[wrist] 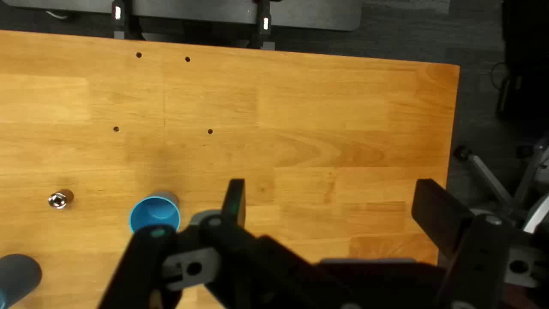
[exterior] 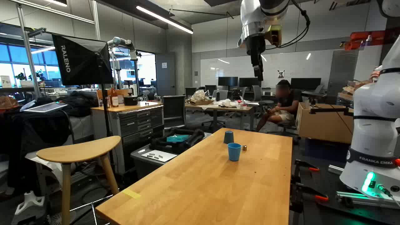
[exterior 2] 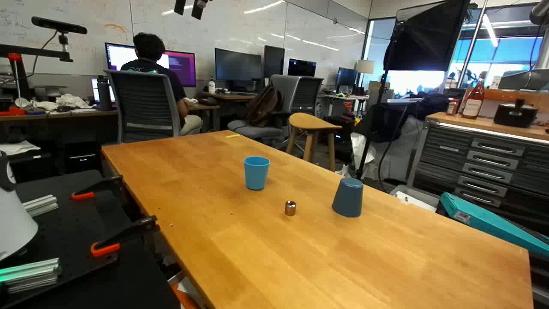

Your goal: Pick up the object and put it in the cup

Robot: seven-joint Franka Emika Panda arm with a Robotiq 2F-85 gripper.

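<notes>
With the pincer [wrist: 329,193] spread wide in the wrist view, pinching nothing, and hung high over the worktop [exterior: 200,190] in an exterior view, well apart from everything down there. To be picked up, presumably: a small metallic cylinder [exterior 2: 290,208], standing on the worktop, in an exterior view seen between the blue cup [exterior 2: 257,173] and a darker cup [exterior 2: 348,197], touching neither. Ready to receive it: the blue cup, upright, mouth up, partly behind the pincer in the wrist view, with no contents visible in the uncovered part of its inside.

As for progress, judged from this layout: at the very start. Not gripped, not raised, not placed. Left to do, in all likelihood: travel across to the metallic cylinder, come down over it, close, lift, carry to the blue cup, let go above the mouth.

Farther out: the darker cup, upturned, so hardly meant for dropping anything into. Near a corner of the worktop, a strip of yellow tape [exterior: 132,193]; outside one long edge, a wooden stool [exterior: 79,151]; along the opposite edge, an orange clamp handle [exterior 2: 105,249]. Beyond the far end in an exterior view, a seated person [exterior 2: 148,50], seen from behind.
</notes>
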